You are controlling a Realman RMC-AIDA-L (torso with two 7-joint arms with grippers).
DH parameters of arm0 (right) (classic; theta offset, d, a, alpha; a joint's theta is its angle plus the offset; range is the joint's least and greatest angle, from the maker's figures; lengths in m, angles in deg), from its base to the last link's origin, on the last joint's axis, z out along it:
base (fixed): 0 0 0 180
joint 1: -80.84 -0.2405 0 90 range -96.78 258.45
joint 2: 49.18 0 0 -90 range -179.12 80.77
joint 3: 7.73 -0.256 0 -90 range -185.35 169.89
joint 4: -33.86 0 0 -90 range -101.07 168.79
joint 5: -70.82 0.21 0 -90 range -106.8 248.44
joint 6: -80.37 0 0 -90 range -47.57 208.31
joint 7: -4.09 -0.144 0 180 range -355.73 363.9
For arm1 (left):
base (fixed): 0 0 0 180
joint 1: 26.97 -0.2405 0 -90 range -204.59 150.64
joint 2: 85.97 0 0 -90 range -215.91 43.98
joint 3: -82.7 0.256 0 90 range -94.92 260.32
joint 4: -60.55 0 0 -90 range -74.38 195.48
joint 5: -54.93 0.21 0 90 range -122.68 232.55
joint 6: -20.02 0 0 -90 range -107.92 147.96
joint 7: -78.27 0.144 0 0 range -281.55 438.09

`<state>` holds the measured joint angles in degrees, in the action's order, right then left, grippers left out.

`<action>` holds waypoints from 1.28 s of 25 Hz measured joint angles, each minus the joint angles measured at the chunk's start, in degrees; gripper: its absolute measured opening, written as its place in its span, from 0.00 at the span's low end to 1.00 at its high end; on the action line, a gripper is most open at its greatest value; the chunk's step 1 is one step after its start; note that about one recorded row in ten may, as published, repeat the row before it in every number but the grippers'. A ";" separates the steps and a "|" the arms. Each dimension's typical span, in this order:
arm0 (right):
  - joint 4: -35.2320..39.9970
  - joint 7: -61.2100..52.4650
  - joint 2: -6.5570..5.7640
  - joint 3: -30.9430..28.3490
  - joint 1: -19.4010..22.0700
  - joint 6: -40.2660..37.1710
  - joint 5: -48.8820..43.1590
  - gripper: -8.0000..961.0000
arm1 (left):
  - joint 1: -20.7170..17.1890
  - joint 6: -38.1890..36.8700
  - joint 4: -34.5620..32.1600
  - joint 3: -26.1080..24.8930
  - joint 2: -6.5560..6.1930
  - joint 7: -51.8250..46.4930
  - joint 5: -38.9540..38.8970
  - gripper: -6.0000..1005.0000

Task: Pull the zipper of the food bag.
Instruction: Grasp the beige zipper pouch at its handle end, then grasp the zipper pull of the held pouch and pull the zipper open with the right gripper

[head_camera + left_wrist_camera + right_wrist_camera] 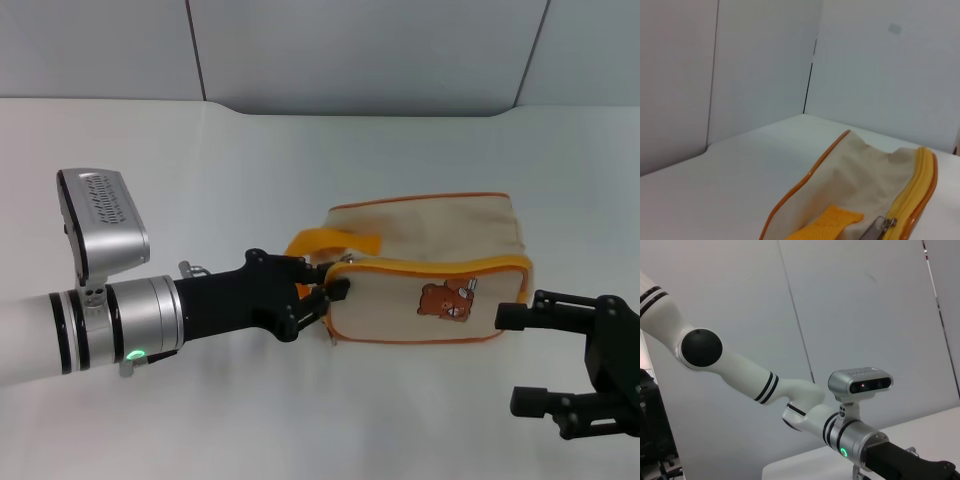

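The food bag [440,235] is a beige canvas box with orange piping and a brown bear on its front, lying mid-table. Its orange loop handle [330,242] sits at its left end. The zipper [430,265] runs along the yellow top front edge and looks closed. Its silvery pull tab [347,258] is at the left end and also shows in the left wrist view [875,230], reaching toward the camera. My left gripper [330,282] is at that end, its fingers partly open and closing at the tab. My right gripper [522,358] is open and empty, just right of the bag and not touching it.
The white table [200,170] runs back to grey wall panels. The right wrist view shows only my left arm [855,435] with its wrist camera against the wall, not the bag.
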<state>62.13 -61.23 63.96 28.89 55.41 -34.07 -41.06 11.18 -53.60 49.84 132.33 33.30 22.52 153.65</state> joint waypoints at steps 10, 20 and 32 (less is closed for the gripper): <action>0.07 0.10 0.09 -5.15 0.38 -0.09 0.09 0.86 | -0.62 -5.45 -0.80 -1.48 -0.18 -0.14 -0.47 0.12; -0.61 12.97 4.84 -21.74 -0.93 4.30 0.21 0.86 | -2.82 -16.19 -13.32 -3.64 -1.45 -5.82 0.34 0.10; -18.28 47.76 6.34 -24.59 -5.25 12.06 5.02 0.78 | -2.81 -22.42 -21.58 -3.24 -1.98 -6.02 0.90 0.09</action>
<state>43.85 -13.48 70.30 4.31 50.16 -22.01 -36.04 8.37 -76.02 28.26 129.09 31.32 16.50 154.56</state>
